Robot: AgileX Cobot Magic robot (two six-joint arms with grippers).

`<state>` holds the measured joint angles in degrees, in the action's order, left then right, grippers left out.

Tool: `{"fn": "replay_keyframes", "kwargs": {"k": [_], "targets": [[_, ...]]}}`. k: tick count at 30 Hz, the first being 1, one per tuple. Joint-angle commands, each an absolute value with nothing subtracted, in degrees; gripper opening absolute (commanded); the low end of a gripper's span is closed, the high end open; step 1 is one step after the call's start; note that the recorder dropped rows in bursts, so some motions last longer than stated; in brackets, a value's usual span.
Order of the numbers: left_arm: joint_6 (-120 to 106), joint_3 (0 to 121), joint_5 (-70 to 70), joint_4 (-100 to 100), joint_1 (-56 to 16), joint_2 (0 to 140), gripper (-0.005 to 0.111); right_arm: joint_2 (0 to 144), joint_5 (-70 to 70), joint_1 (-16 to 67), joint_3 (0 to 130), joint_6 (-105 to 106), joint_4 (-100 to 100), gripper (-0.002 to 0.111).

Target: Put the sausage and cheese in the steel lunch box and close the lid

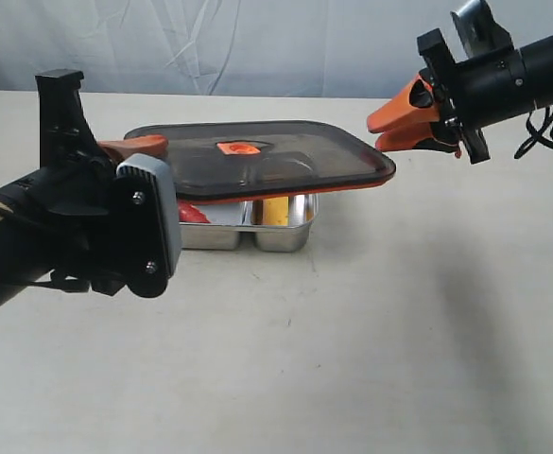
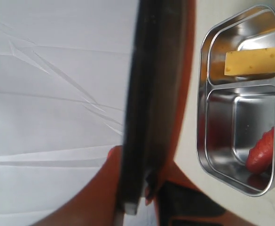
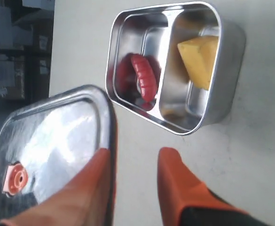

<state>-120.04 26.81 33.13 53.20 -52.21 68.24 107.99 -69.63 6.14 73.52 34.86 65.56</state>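
The dark translucent lid [image 1: 257,161] with its orange valve [image 1: 238,148] hangs level just above the steel lunch box [image 1: 285,241]. My left gripper [image 1: 151,151] is shut on the lid's left end; in the left wrist view the lid [image 2: 151,94] runs edge-on between the orange fingers [image 2: 99,188]. My right gripper [image 1: 399,121] is open at the lid's right end, one finger [image 3: 92,188] lying against the lid's [image 3: 57,141] edge, nothing between the jaws. The red sausage [image 3: 144,77] and the yellow cheese [image 3: 200,61] lie in separate compartments of the box [image 3: 226,80].
The box stands on a pale tabletop [image 1: 352,359]. A white wrinkled backdrop [image 1: 257,47] closes off the far edge. My left arm's black body [image 1: 59,236] fills the near left of the exterior view.
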Motion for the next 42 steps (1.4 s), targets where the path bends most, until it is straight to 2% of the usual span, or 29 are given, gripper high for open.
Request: {"fn": "replay_keyframes", "kwargs": {"k": [1, 7, 9, 12, 13, 17, 21, 24, 25, 28, 31, 42], "targets": [[-120.7, 26.9, 33.1, 54.1, -52.7, 69.0, 0.0, 104.3, -70.0, 8.8, 73.8, 37.9, 58.5, 0.033], [-120.7, 26.9, 35.6, 55.0, -52.7, 69.0, 0.0, 92.8, -70.0, 9.4, 71.5, 52.8, 56.6, 0.03], [-120.5, 26.9, 35.7, 55.6, -52.7, 69.0, 0.0, 87.7, -70.0, 9.6, 70.0, 54.0, 56.0, 0.023], [-120.4, 26.9, 36.4, 55.9, -52.7, 69.0, 0.0, 78.2, -65.7, 12.3, 65.6, 55.6, 51.3, 0.003], [-120.4, 26.9, 36.9, 56.0, -52.7, 69.0, 0.0, 75.0, -61.2, 14.1, 63.3, 55.7, 48.5, -0.001], [-120.4, 26.9, 38.5, 57.2, -52.7, 69.0, 0.0, 63.5, -45.4, 24.4, 53.3, 57.4, 37.0, -0.001], [-118.0, 26.9, 38.5, 57.5, -52.7, 69.0, 0.0, 55.7, -35.1, 35.6, 42.7, 63.3, 31.4, -0.001], [-112.7, 26.9, 38.3, 56.2, -52.7, 69.0, 0.0, 53.7, -26.9, 42.2, 35.3, 61.7, 24.7, 0.005], [-110.4, 26.9, 37.9, 55.2, -52.7, 69.0, 0.0, 53.6, -22.7, 44.3, 32.8, 59.4, 22.3, 0.011], [-109.5, 26.9, 34.5, 54.5, -52.7, 69.0, 0.0, 53.6, -13.5, 47.0, 30.0, 52.7, 14.6, 0.026], [-109.5, 26.9, 32.7, 54.3, -52.7, 69.0, 0.0, 53.6, -8.3, 48.0, 30.0, 50.4, 13.1, 0.033], [-109.5, 26.9, 32.9, 54.1, -52.7, 69.0, 0.0, 53.6, -7.9, 48.0, 30.1, 50.8, 1.7, 0.035]]}}
